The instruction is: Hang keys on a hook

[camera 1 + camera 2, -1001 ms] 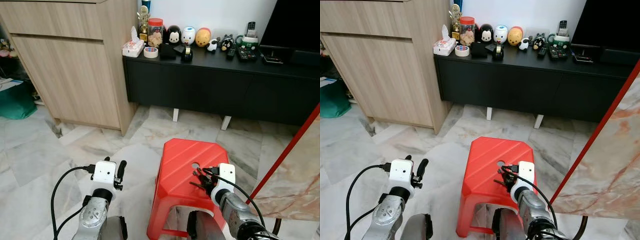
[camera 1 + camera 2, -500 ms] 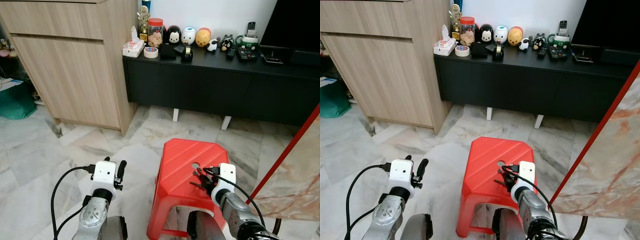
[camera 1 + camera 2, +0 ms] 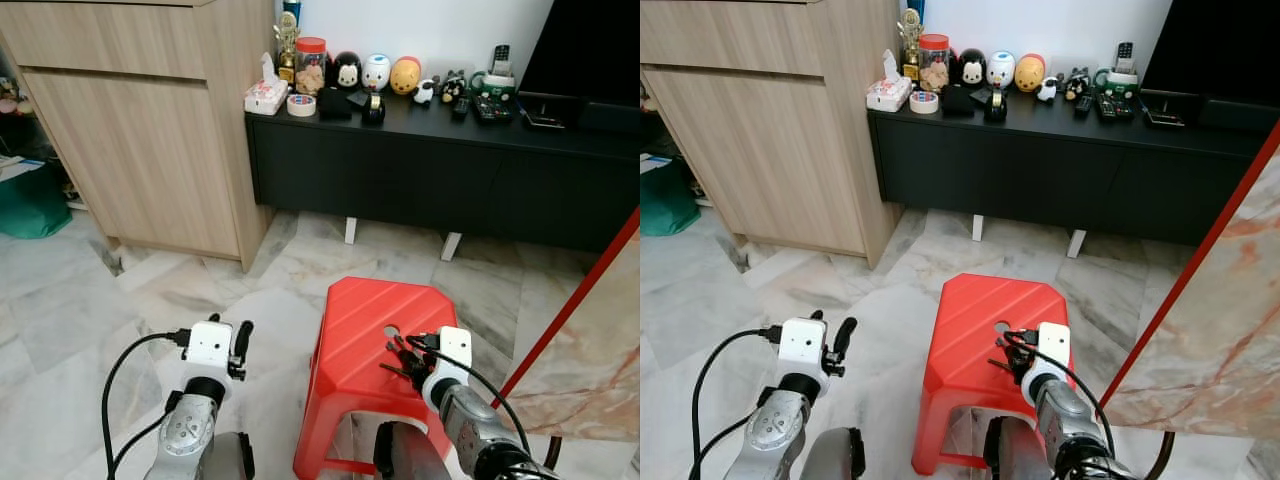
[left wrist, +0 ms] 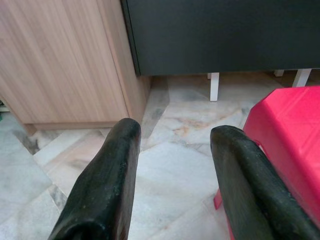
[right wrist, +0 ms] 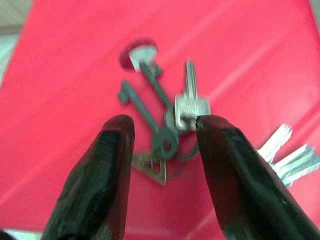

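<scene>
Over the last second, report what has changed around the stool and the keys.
Nothing visibly changed. The right end effector still hovers open over the keys on the red stool, not yet gripping them, and the left end effector stays open above the floor beside the stool.

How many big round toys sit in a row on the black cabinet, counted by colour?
Black toy: 1
White toy: 1
Orange toy: 1
Total: 3
</scene>
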Controlling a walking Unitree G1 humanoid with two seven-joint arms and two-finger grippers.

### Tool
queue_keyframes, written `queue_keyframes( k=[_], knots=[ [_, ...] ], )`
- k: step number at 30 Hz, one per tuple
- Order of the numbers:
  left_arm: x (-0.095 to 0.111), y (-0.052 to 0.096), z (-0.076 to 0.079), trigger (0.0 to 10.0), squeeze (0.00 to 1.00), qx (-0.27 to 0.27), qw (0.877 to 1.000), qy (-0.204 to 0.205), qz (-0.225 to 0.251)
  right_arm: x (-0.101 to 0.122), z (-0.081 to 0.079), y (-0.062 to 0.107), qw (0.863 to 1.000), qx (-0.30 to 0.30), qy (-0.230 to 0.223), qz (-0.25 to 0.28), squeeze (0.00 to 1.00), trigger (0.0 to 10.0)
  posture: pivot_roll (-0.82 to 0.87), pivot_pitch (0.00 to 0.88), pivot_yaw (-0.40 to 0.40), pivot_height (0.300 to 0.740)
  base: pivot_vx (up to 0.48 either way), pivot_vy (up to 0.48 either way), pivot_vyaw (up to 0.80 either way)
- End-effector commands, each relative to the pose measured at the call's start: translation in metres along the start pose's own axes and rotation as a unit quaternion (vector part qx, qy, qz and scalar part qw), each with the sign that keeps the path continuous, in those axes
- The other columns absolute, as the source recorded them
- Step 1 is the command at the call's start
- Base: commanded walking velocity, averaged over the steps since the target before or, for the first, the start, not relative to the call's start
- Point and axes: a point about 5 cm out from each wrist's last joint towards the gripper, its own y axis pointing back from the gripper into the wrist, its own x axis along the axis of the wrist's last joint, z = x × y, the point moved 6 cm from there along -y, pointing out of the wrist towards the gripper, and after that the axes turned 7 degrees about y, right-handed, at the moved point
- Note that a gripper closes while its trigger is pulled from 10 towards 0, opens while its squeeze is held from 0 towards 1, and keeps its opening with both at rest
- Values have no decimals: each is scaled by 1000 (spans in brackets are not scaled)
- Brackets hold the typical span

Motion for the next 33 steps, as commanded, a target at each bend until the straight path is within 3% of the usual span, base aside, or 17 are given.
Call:
queue_keyframes(
  k=[1,13,22,33],
  knots=[
    [-3,2,2,10000,0,-3,1000,-10,-4,-2,2,0,1000,-5,-15,-6,0,10000,95,5,-75,568,0,0,0],
    [-4,3,3,10000,0,-4,1000,-10,-5,-1,3,1,1000,-7,-27,1,0,10000,95,12,-75,568,0,0,0],
    [-4,4,4,10000,0,-9,1000,-16,-5,22,4,0,997,-4,-56,57,0,10000,91,13,-73,568,0,0,0],
    [-4,3,7,10000,0,-13,1000,-20,-5,1,8,2,999,-8,-45,19,0,10000,90,11,-73,568,0,0,0]
  ],
)
